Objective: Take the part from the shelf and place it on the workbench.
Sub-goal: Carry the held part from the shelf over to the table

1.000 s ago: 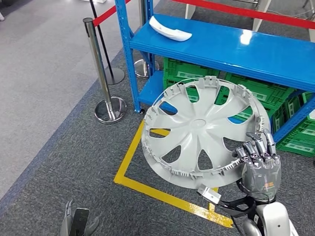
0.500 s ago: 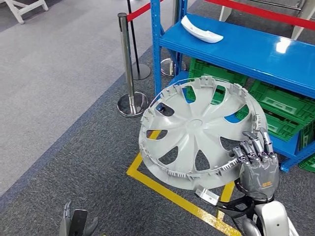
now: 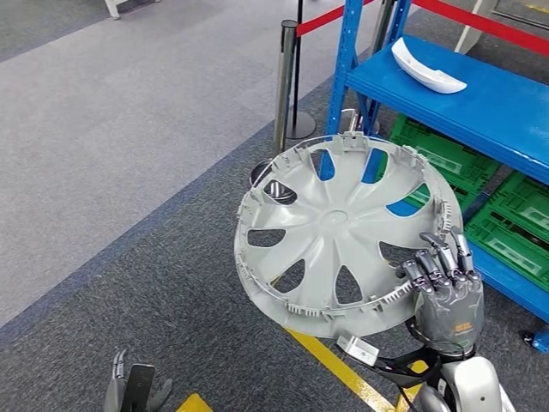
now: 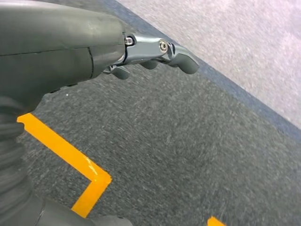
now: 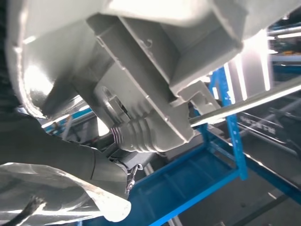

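A large grey wheel cover (image 3: 340,232) with several cut-outs hangs level over the floor, held at its near right rim by my right hand (image 3: 447,287). The right wrist view looks up at the underside of the wheel cover (image 5: 160,61) close to the thumb (image 5: 142,134). My left hand (image 3: 133,390) hangs low at the bottom left, holding nothing, and its fingers (image 4: 156,49) are loosely curled over the carpet. A white curved part (image 3: 427,69) lies on the blue shelf (image 3: 491,107).
A steel barrier post (image 3: 285,86) with a red belt stands left of the shelf frame. Green crates (image 3: 511,232) sit under the shelf. Yellow floor tape (image 3: 336,365) runs beneath the wheel cover. Grey carpet stretches away on the left.
The whole view has swung left: shelf, post and tape have slid to the right of the picture. The wheel cover stays in my right hand in the same grip.
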Robot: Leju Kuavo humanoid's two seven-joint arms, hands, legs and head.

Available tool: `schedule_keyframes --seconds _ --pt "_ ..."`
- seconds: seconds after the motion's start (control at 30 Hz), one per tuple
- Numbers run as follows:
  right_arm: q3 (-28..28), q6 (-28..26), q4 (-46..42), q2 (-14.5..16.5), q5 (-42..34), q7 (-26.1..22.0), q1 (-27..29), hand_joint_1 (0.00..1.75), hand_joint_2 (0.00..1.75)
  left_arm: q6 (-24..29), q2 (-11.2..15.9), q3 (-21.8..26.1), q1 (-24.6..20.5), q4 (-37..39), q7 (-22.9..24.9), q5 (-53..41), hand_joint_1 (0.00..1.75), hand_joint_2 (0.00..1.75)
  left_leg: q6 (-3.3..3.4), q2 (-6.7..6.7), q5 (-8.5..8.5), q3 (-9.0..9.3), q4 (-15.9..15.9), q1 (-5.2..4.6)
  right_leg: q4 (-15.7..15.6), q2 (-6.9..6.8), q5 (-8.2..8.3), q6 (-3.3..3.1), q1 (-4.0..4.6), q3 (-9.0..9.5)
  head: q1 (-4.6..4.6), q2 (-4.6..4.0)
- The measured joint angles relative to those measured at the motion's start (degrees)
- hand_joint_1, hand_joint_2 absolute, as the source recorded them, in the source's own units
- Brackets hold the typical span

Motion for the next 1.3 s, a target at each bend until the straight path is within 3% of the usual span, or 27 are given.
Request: schedule_keyframes --seconds 0.07,0.1,0.13,0.2,0.27,0.33,0.37,0.43,0.5,0.57,0.63,0.67,0.73,0.8,0.83,0.87,0.9,0.93,1.0,1.07,1.13,1.17,1.23,1.3 --pt "0.16 -0.02 -0.14 -0.01 -0.01 0.0 0.01 1.75 1.75 0.01 0.03 0.02 0.03 0.02 0.01 -0.05 0.0 1.75 -0.66 -1.19 0.12 -0.79 0.55 0.03 -1.32 0.99 -0.3 -0.36 0.0 0.85 0.0 0.0" --pt "0.2 -0.03 -0.2 -0.01 0.0 0.01 0.02 1.75 1.75 0.01 0.05 0.06 0.07 0.03 0.01 -0.07 0.0 1.75 -0.95 -1.8 0.28 -1.07 0.62 0.13 -1.29 0.38 -0.21 -0.74 -0.03 0.9 -0.03 0.0" --pt "0.23 -0.04 -0.22 -0.01 0.02 0.01 0.01 1.75 1.75 0.02 0.07 0.1 0.12 0.04 0.02 -0.06 0.0 1.75 -1.26 -1.58 0.26 -1.29 0.76 0.12 -1.32 -0.29 -0.12 -1.08 -0.03 0.9 -0.03 0.0" --pt "0.24 -0.03 -0.28 -0.01 0.05 0.02 0.03 1.75 1.75 0.04 0.08 0.14 0.17 0.06 0.05 -0.08 0.0 1.75 -1.87 1.19 -1.23 -2.52 3.17 -0.04 -1.44 -1.74 -0.03 -1.82 -0.11 1.02 -0.36 0.0" --pt "0.24 -0.03 -0.36 -0.02 0.03 0.04 0.1 1.75 1.75 0.05 0.07 0.12 0.17 0.07 0.13 -0.16 0.0 1.75 -2.31 4.33 -4.64 -5.67 9.96 -0.01 -1.45 -3.26 -0.15 -2.29 0.09 1.08 -0.72 0.0" --pt "0.25 -0.04 -0.38 -0.03 0.03 0.05 0.13 1.75 1.75 0.04 0.07 0.13 0.18 0.09 0.24 -0.26 0.0 1.75 -2.44 4.93 -6.86 -8.64 16.4 0.2 -1.45 -4.85 -0.3 -2.45 0.26 1.14 -0.72 0.0" --pt "0.26 -0.03 -0.38 -0.03 0.05 0.04 0.14 1.75 1.75 0.04 0.06 0.15 0.19 0.11 0.29 -0.28 0.0 1.75 -2.37 4.98 -6.58 -8.95 17.11 0.24 -1.45 -5.64 -0.39 -2.49 0.33 1.2 -0.73 0.0" --pt "0.3 -0.03 -0.4 -0.02 0.08 0.02 0.14 1.75 1.75 0.04 0.05 0.17 0.2 0.13 0.34 -0.29 0.0 1.75 -1.84 5.57 -3.42 -6.45 12.17 0.1 -1.45 -7.07 -0.61 -2.48 0.52 1.47 -0.73 0.0" --pt "0.32 -0.03 -0.44 -0.02 0.09 0.02 0.11 1.75 1.75 0.04 0.06 0.16 0.17 0.13 0.35 -0.3 0.0 1.75 -0.69 8.65 -0.79 -2.65 4.58 -0.72 -1.44 -8.32 -0.94 -2.31 0.81 1.77 -0.72 0.0" --pt "0.34 -0.04 -0.46 -0.03 0.07 0.04 0.1 1.75 1.75 0.05 0.06 0.16 0.17 0.13 0.35 -0.31 0.0 1.75 0.15 10.72 -0.39 -1.18 1.14 -1.53 -1.48 -9.58 -1.2 -1.92 1.08 1.89 -0.69 0.0" --pt "0.41 -0.04 -0.48 -0.03 0.09 0.05 0.09 1.75 1.75 0.06 0.05 0.21 0.2 0.13 0.35 -0.31 0.0 1.75 0.48 9.45 -0.28 -1.29 0.7 -1.62 -1.81 -11.06 -1.38 -1.39 1.23 2.2 -0.67 0.0" --pt "0.46 -0.04 -0.51 -0.06 0.1 0.04 0.05 1.75 1.75 0.06 0.02 0.24 0.24 0.13 0.35 -0.3 0.0 1.75 0.7 8.65 -0.08 -1.11 0.3 -1.46 -1.78 -10.92 -1.71 -1.09 1.18 2.32 -0.62 0.0" --pt "0.55 -0.04 -0.6 -0.16 0.1 0.05 -0.03 1.75 1.75 0.06 -0.03 0.23 0.24 0.14 0.35 -0.3 0.0 1.75 1.21 7.08 0.41 -0.61 -0.58 -1.01 1.07 -7.99 -3.78 -0.62 1.02 1.17 -0.31 0.0" --pt "0.63 -0.04 -0.63 -0.25 0.05 0.07 0.01 1.75 1.75 0.04 -0.06 0.18 0.23 0.17 0.35 -0.31 0.0 1.75 1.49 5.59 0.57 -0.5 -0.8 -0.77 8.33 -4.3 -7.04 -0.47 0.86 -2.51 0.0 0.0" --pt "0.69 -0.04 -0.63 -0.27 0.03 0.06 0.07 1.75 1.75 0.03 -0.06 0.17 0.22 0.19 0.36 -0.32 0.0 1.75 1.56 4.79 0.56 -0.51 -0.77 -0.75 11.8 -3.63 -8.09 -0.38 0.85 -4.48 0.08 0.0" --pt "0.75 -0.04 -0.62 -0.29 0.03 0.04 0.15 1.75 1.75 0.02 -0.06 0.17 0.23 0.21 0.36 -0.32 0.0 1.75 1.58 3.94 0.54 -0.47 -0.73 -0.74 13.7 -3.38 -8.1 -0.3 0.83 -5.8 0.07 0.0" --pt "0.79 -0.04 -0.62 -0.3 0.04 0.03 0.21 1.75 1.75 0.03 -0.06 0.18 0.23 0.22 0.36 -0.33 0.0 1.75 1.56 3.03 0.52 -0.43 -0.64 -0.7 13.31 -3.26 -6.9 -0.22 0.79 -6.07 0.05 0.0" --pt "0.81 -0.04 -0.62 -0.31 0.03 0.04 0.25 1.75 1.75 0.03 -0.06 0.19 0.23 0.24 0.37 -0.34 0.0 1.75 1.46 2.13 0.45 -0.38 -0.47 -0.63 10.78 -3.0 -4.72 -0.14 0.68 -5.31 0.08 0.0" --pt "0.83 -0.04 -0.62 -0.34 0.01 0.06 0.23 1.75 1.75 0.04 -0.05 0.19 0.21 0.26 0.37 -0.44 0.0 1.75 0.98 0.47 0.12 -0.57 0.26 -0.54 3.26 -0.79 -0.63 0.01 0.21 -2.38 0.12 0.0" --pt "0.9 -0.04 -0.68 -0.36 -0.04 0.1 0.19 1.75 1.75 0.06 0.0 0.21 0.2 0.29 0.38 -0.61 0.0 1.75 0.38 -0.82 -0.01 -1.25 0.96 -0.52 -0.47 1.26 0.36 -0.26 -0.08 -0.56 0.11 0.0" --pt "0.97 -0.04 -0.73 -0.36 -0.06 0.13 0.18 1.75 1.75 0.09 0.07 0.26 0.23 0.34 0.39 -0.7 0.0 1.75 -0.14 -1.98 0.22 -1.79 1.14 -0.41 -0.66 0.79 0.18 -0.92 -0.05 -0.19 0.07 0.0" --pt "0.99 -0.04 -0.73 -0.36 -0.05 0.14 0.16 1.75 1.75 0.11 0.08 0.29 0.25 0.37 0.39 -0.7 0.0 1.75 -0.44 -1.68 0.14 -1.95 1.34 -0.44 -0.77 0.12 0.23 -1.21 -0.07 -0.07 0.06 0.0" --pt "1.01 -0.04 -0.74 -0.37 -0.03 0.15 0.14 1.75 1.75 0.17 0.09 0.32 0.22 0.4 0.39 -0.7 0.0 1.75 -1.1 1.0 -1.43 -3.12 3.96 -0.55 -1.01 -1.36 0.21 -1.92 -0.16 0.35 -0.34 0.0" --pt "1.02 -0.04 -0.75 -0.38 -0.05 0.16 0.14 1.75 1.75 0.2 0.07 0.31 0.18 0.45 0.39 -0.71 0.0 1.75 -1.66 4.06 -4.76 -6.31 10.83 -0.36 -1.04 -2.89 0.01 -2.43 0.03 0.61 -0.73 0.0"
